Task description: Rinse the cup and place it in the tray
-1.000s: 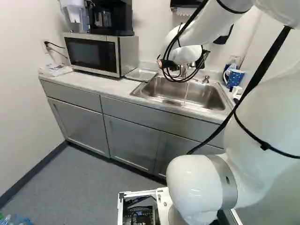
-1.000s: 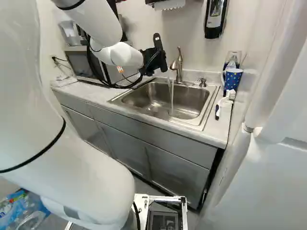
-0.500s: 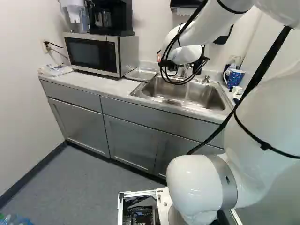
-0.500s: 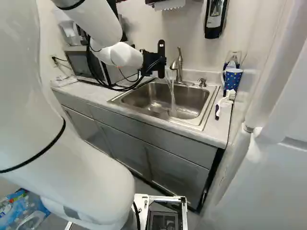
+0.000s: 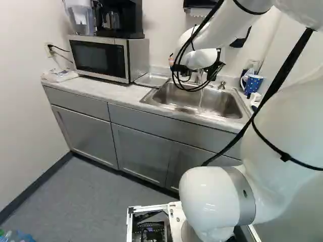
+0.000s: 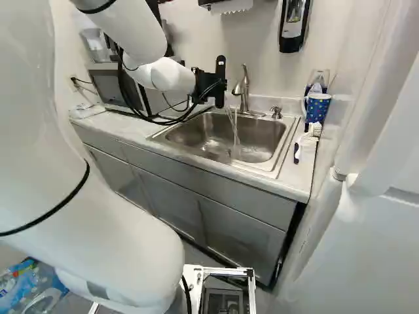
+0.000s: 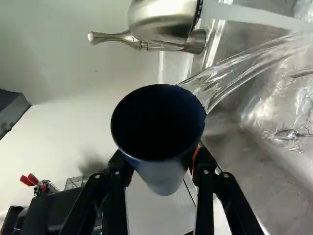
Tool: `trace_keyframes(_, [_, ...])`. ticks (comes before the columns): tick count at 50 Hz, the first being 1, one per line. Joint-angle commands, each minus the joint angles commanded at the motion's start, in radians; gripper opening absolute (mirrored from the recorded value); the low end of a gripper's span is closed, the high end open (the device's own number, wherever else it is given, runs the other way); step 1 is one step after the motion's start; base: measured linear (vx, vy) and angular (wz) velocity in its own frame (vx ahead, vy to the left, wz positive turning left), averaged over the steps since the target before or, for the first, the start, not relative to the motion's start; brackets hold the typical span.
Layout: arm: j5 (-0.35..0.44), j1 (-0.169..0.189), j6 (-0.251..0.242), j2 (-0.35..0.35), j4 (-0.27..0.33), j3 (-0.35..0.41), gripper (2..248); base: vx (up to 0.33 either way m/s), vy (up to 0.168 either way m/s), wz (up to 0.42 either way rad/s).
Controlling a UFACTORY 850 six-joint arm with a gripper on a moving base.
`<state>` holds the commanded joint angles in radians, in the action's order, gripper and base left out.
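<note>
Pinching the cup (image 7: 159, 134) between both fingers (image 7: 203, 169), spilling water (image 7: 225, 81) off its rim into the sink (image 6: 262, 137). Facing a wall (image 6: 258, 49) across a counter (image 5: 108, 92) bearing microwave (image 5: 98, 58), tray (image 5: 151, 79) and dotted mug (image 6: 318, 108).

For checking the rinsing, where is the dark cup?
In the wrist view, the dark cup is gripped in the tool, beside the faucet, with water at its rim.

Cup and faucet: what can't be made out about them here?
Inside of cup, wrist view: bottom too dark.
Orange pads, wrist view: mostly behind the cup.
Whole cup, left base view: hidden behind arm and cables.
Faucet, wrist view: cut off by the edge.
</note>
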<state>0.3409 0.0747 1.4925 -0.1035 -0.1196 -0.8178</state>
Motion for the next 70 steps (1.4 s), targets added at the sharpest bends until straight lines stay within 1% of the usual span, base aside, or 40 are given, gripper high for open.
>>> trace_keyframes(12, [0.000,0.000,0.000,0.000,0.000,0.000,126,0.000,0.000,0.000])
trace_keyframes(15, [0.000,0.000,0.011,0.000,0.000,0.000,126,0.000,0.000,0.000])
trace_keyframes(22, [0.000,0.000,0.068,0.000,0.000,0.000,126,0.000,0.000,0.000])
trace_keyframes(37, [0.000,0.000,0.221,0.000,0.000,0.000,126,0.000,0.000,0.000])
trace_keyframes(70, [0.000,0.000,0.221,0.000,0.000,0.000,126,0.000,0.000,0.000])
